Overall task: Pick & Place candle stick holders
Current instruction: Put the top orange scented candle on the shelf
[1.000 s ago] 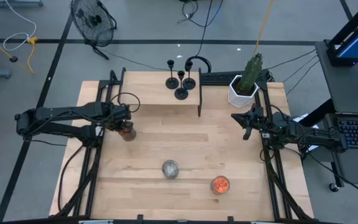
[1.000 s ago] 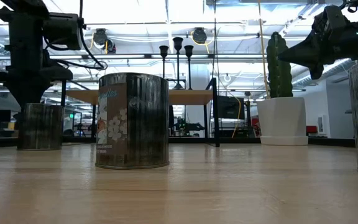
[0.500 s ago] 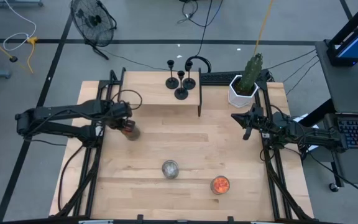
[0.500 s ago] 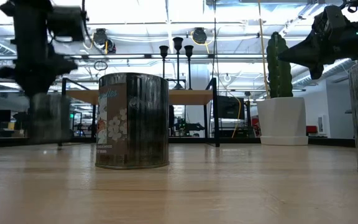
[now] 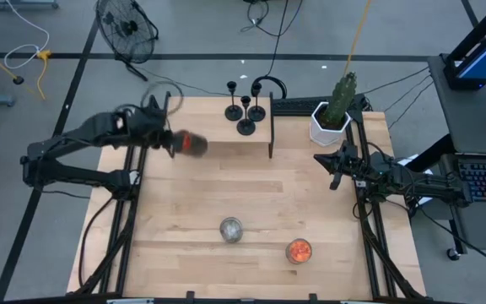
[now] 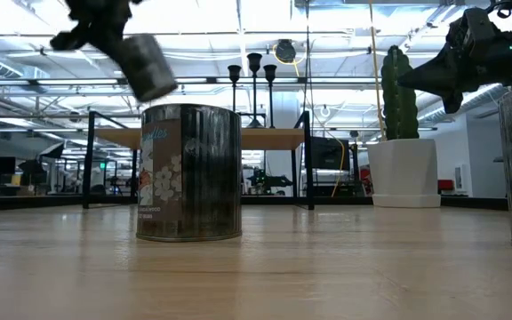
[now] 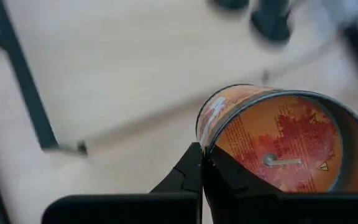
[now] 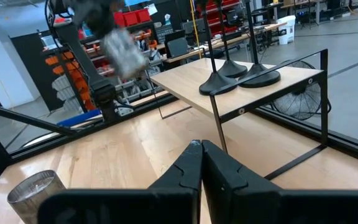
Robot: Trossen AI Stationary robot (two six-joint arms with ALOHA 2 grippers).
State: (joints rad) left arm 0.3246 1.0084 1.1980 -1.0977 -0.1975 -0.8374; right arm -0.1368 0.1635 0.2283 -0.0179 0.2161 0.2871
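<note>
Lifted off the table since a second ago: left gripper (image 5: pixel 173 142) with its jar (image 5: pixel 194 144), now up in the air near the raised shelf's (image 5: pixel 213 128) left end, jar tipped on its side. Pinches the jar's rim between shut fingers (image 7: pixel 199 169), orange inside (image 7: pixel 283 151) facing the wrist camera. Shows in the low view as a tilted jar (image 6: pixel 147 66) hanging above the can (image 6: pixel 189 172).

Stands further right, on the shelf at the table's far edge: three black candle stick holders (image 5: pixel 245 110), close together, upright, untouched. Seen from the right wrist as round bases (image 8: pixel 241 77) with thin stems rising from the shelf top.

Sits near the table's front middle: silver can (image 5: pixel 230 229). Just right of it and a little nearer the front: second jar (image 5: pixel 299 250), orange-filled, upright.

Stands at the far right corner: white pot with a cactus (image 5: pixel 334 116).

Waits at the table's right side, below the pot: right gripper (image 5: pixel 334 167), fingers (image 8: pixel 194 165) pressed together, holding nothing, pointed toward the shelf
</note>
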